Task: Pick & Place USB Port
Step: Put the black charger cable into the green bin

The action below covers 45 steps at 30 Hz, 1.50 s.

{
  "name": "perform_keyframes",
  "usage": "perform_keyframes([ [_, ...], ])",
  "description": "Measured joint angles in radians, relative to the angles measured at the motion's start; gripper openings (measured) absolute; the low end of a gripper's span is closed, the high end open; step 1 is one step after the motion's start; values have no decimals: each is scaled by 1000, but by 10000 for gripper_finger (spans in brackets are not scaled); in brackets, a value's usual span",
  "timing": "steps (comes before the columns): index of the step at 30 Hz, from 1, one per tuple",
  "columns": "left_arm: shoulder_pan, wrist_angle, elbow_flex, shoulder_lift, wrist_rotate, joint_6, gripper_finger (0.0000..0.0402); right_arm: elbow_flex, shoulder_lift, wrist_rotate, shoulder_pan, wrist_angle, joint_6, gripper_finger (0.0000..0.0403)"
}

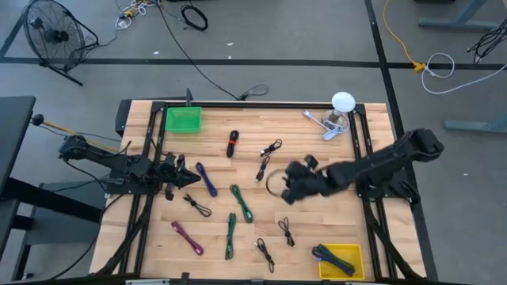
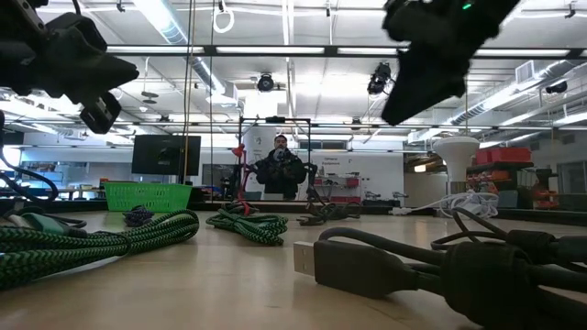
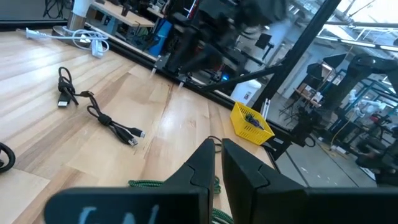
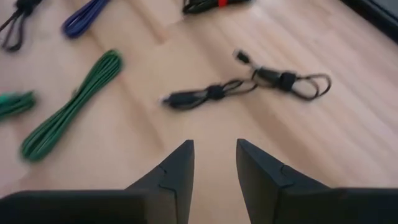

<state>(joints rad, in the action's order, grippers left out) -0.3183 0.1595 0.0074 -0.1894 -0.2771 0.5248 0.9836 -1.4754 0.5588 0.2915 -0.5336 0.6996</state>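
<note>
Fingers of the right gripper (image 4: pixel 214 165) stand spread apart, dark and wedge-shaped, pinching nothing, above the middle of the pale wooden plank worktop (image 1: pixel 317 150). Just beyond their tips lies a thin black USB cable (image 4: pixel 249 87), loosely coiled and tied, apart from both fingers. Braided green cables (image 4: pixel 68 109) lie to its left, and a purple one (image 1: pixel 206 179) farther left. The left gripper (image 3: pixel 216 168) hangs over the worktop's left edge, its fingers pressed nearly together and empty. A yellow bin (image 1: pixel 342 258) sits at the near right corner, a green bin (image 1: pixel 183 119) at the far left.
</note>
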Motion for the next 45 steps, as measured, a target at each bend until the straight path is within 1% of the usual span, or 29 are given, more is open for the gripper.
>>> perform_keyframes([
  [6,0,6,0,0,0,-13,32,0,0,-101,-171,101,-147,121],
  [14,0,23,0,0,0,-18,32,1,-8,-201,-340,174,-270,121],
  [22,0,213,0,0,0,-158,32,1,-13,-259,-506,206,-373,121],
  [24,1,237,0,0,-1,-206,32,1,-16,-286,-547,218,-401,121],
  [27,1,240,0,0,-36,-275,32,1,-48,-314,-599,246,-448,121],
  [32,1,239,0,0,-85,-310,32,2,-167,-372,-657,345,-530,121],
  [35,1,239,0,0,-101,-313,32,2,-224,-380,-680,385,-553,121],
  [38,1,239,0,0,-121,-313,32,2,-268,-380,-698,367,-567,121],
  [42,1,239,0,0,-163,-314,32,2,-313,-406,-710,329,-562,121],
  [45,1,239,0,0,-171,-315,32,2,-340,-421,-710,326,-577,121],
])
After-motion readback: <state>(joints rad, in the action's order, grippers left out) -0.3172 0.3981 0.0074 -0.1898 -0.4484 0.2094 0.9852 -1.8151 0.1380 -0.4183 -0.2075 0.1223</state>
